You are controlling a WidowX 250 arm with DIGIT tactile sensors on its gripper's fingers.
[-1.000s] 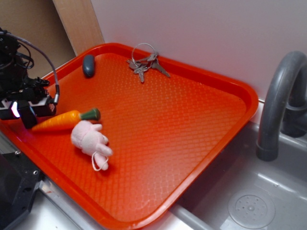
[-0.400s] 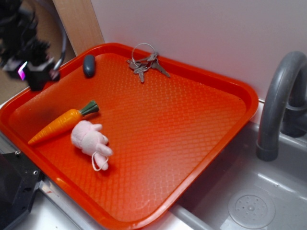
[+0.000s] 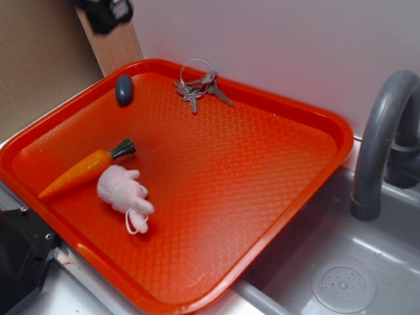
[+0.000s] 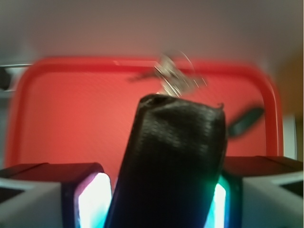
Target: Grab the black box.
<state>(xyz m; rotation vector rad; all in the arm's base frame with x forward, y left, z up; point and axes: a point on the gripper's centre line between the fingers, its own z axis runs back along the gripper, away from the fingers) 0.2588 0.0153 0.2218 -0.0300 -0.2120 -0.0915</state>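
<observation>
The black box (image 4: 171,156) fills the middle of the wrist view, standing slightly tilted between the two lit fingers, with its textured top end clear of them. My gripper (image 4: 156,202) is shut on it. In the exterior view the gripper (image 3: 105,12) is a dark blurred shape high at the top left, above the tray's back left corner and well off its floor. The box itself cannot be made out there.
On the orange tray (image 3: 275,184) lie a toy carrot (image 3: 85,169), a pink plush bunny (image 3: 123,191), a bunch of keys (image 3: 197,85) and a dark blue-grey pebble (image 3: 123,89). A grey faucet (image 3: 380,138) and sink (image 3: 341,275) are at the right, a black machine body (image 3: 20,262) at the bottom left.
The gripper has risen from the tray's left edge by the carrot and moved up and back to the top of the exterior view, carrying the black box. The carrot shifted slightly.
</observation>
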